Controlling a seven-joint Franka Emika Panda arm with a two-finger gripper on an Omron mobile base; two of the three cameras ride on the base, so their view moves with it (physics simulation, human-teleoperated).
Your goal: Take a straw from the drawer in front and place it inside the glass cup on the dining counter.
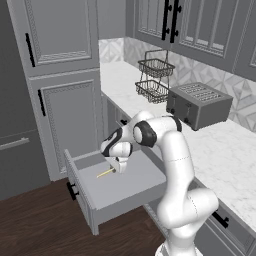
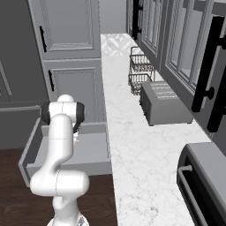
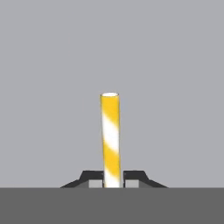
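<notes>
My claw (image 3: pixel 112 180) pinches the straw (image 3: pixel 110 140) between both fingertips; its long axis runs straight away from me, flat along the drawer (image 1: pixel 125 187) floor. My arm is folded low, hand reaching down.

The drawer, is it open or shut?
Open. The drawer is pulled out from the cabinets, showing its plain grey inside, with the yellow straw in it under the gripper.
</notes>
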